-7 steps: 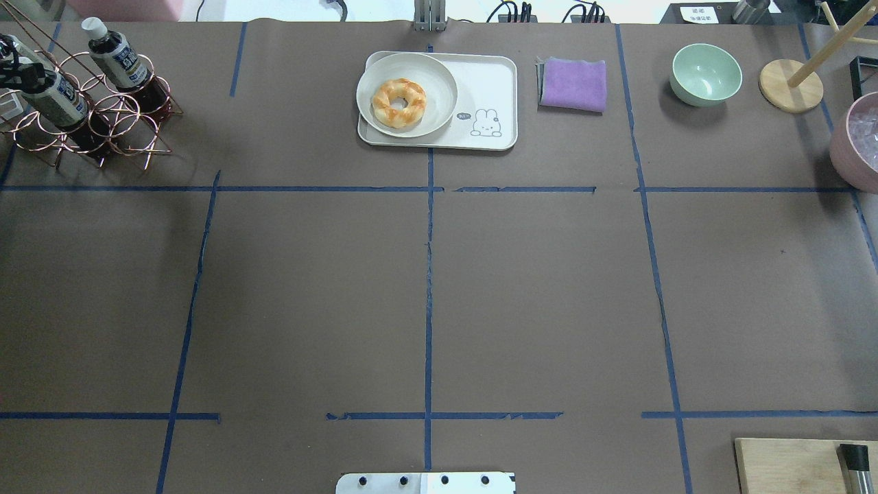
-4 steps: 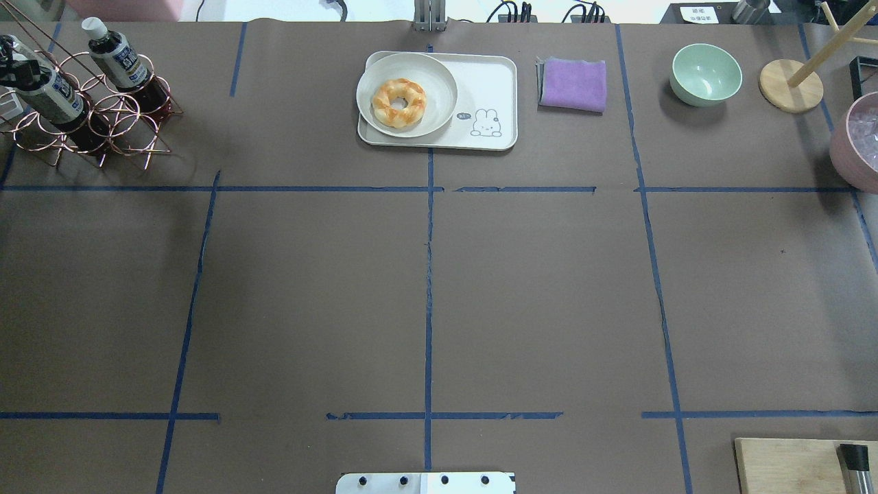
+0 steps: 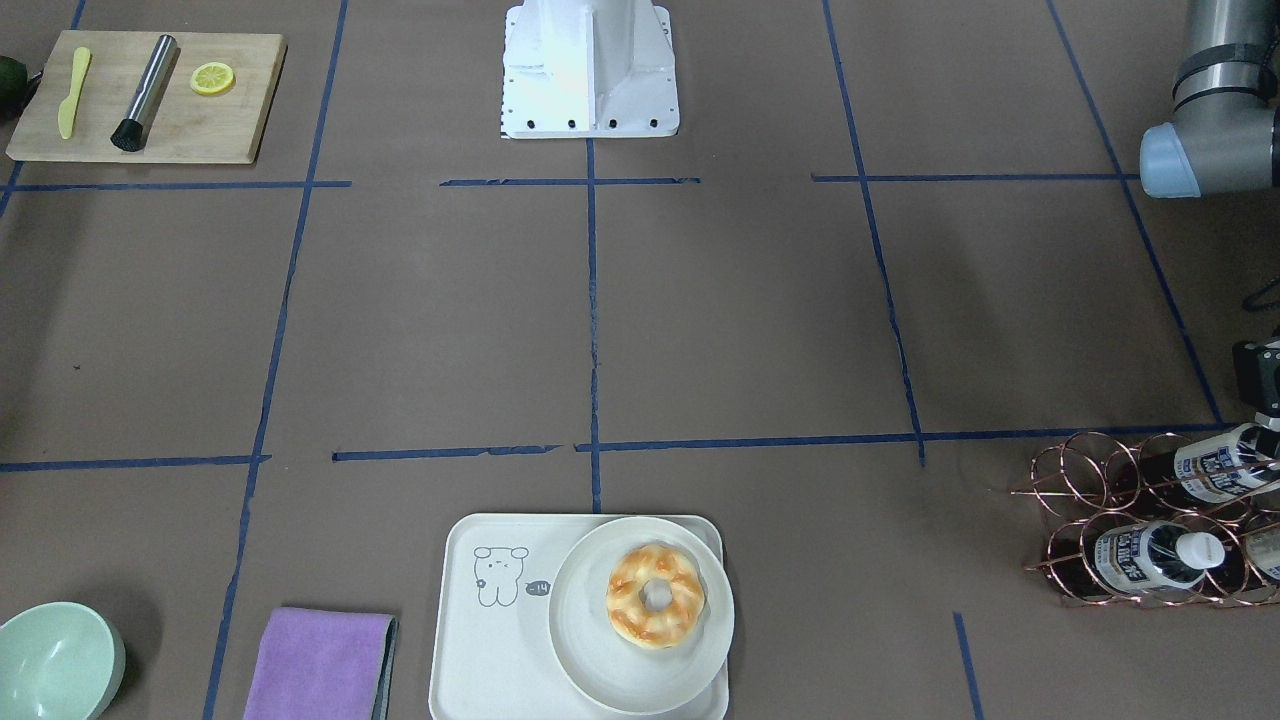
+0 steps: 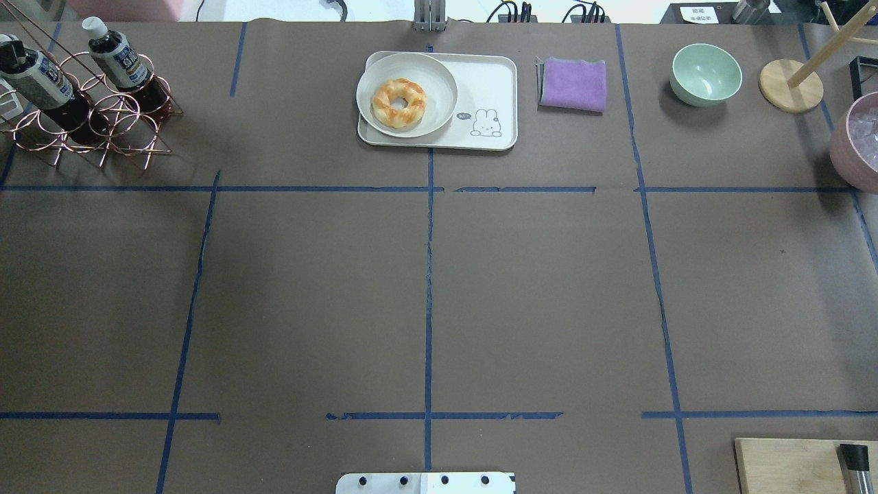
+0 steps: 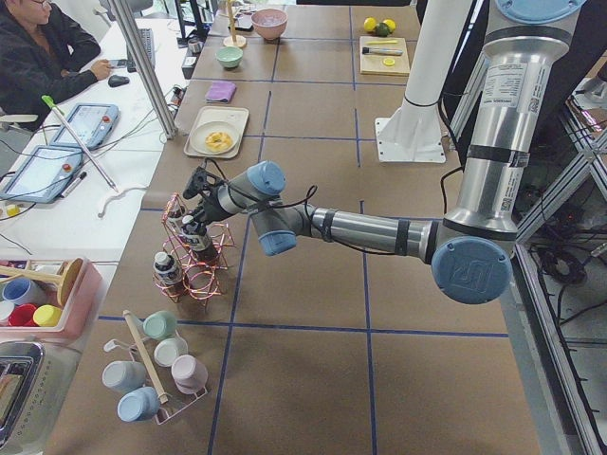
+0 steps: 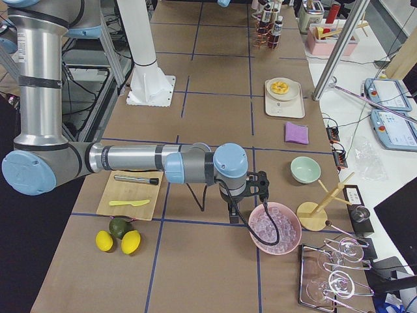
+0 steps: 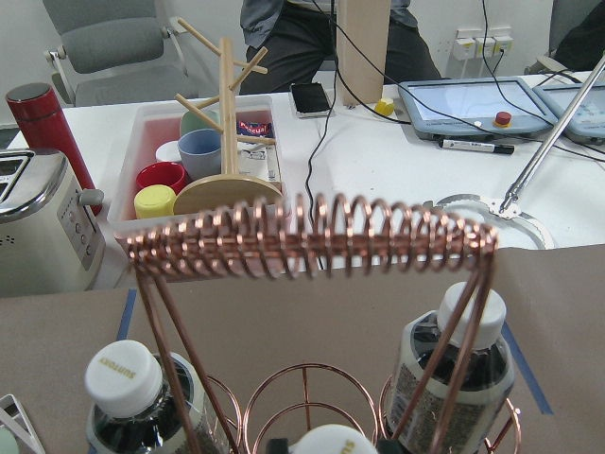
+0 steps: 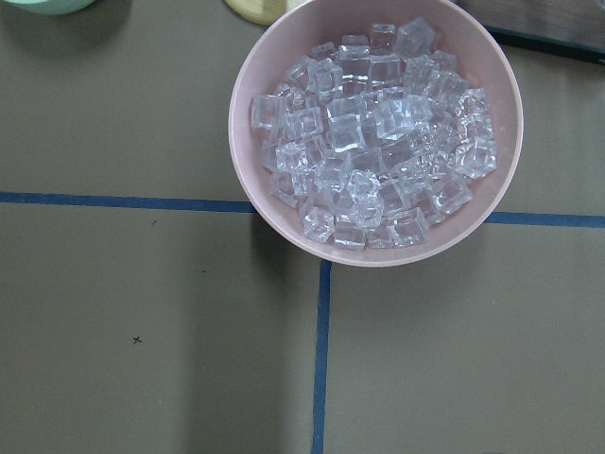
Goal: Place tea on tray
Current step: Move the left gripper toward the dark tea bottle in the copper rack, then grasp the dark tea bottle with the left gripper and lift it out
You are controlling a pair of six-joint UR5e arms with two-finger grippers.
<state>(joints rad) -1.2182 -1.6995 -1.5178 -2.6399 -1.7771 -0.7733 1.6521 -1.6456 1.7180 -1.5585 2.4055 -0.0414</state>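
Several tea bottles stand tilted in a copper wire rack (image 4: 116, 116) at the far left. One tea bottle (image 4: 38, 72) sticks out of its ring, and my left gripper (image 5: 190, 204) is at its cap end, shut on it; this bottle also shows in the front view (image 3: 1215, 465). Another tea bottle (image 4: 116, 58) rests in the rack behind it. The cream tray (image 4: 490, 82) with a bunny drawing lies at the far centre. It carries a round plate (image 4: 439, 103) with a donut (image 4: 398, 103). My right gripper (image 6: 260, 189) hovers over a pink bowl of ice (image 8: 373, 132); it is open.
A purple cloth (image 4: 573, 84) lies right of the tray, then a green bowl (image 4: 706, 74) and a wooden mug-tree base (image 4: 790, 84). A wooden board (image 4: 789, 466) with a muddler sits at the near right. The rack's coil handle (image 7: 312, 236) crosses the left wrist view.
The gripped tea bottle has slid up and out of its ring toward the far left corner. The other bottles, the rack and the tray have not moved.
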